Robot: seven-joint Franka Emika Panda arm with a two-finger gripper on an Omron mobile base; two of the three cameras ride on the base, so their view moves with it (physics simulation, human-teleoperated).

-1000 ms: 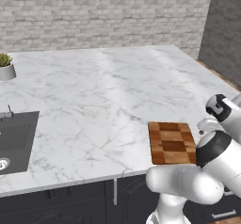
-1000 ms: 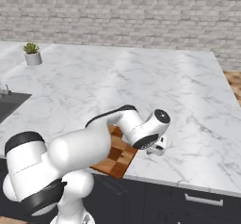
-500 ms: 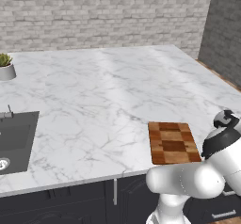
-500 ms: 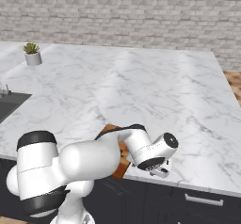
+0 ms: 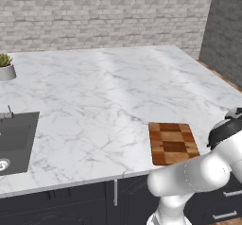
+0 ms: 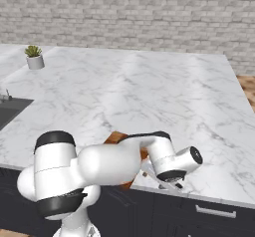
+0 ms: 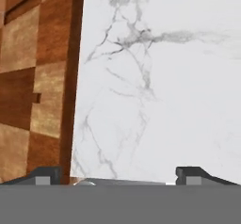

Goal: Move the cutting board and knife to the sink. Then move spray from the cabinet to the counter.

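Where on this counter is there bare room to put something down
The counter is bare marble from the potted plant and brick wall across to the cutting board. Tightest spots: the front right corner, where the board and the arm sit, and the left edge by the sink.

- My arm is folded low in front of me, the upper links bulking white across the bottom of both base views.
- My elbow bends sharply, forearm sweeping out to my right side.
- My wrist is tipped downward, the dark-ringed hand joint turned outward in the right base view.
- My gripper [image 6: 167, 183] hangs under that wrist, pointing down.
- In the hand view my gripper [image 7: 118, 175] shows both dark fingertips [image 7: 44, 175] set wide apart.
- Nothing sits between my jaws.
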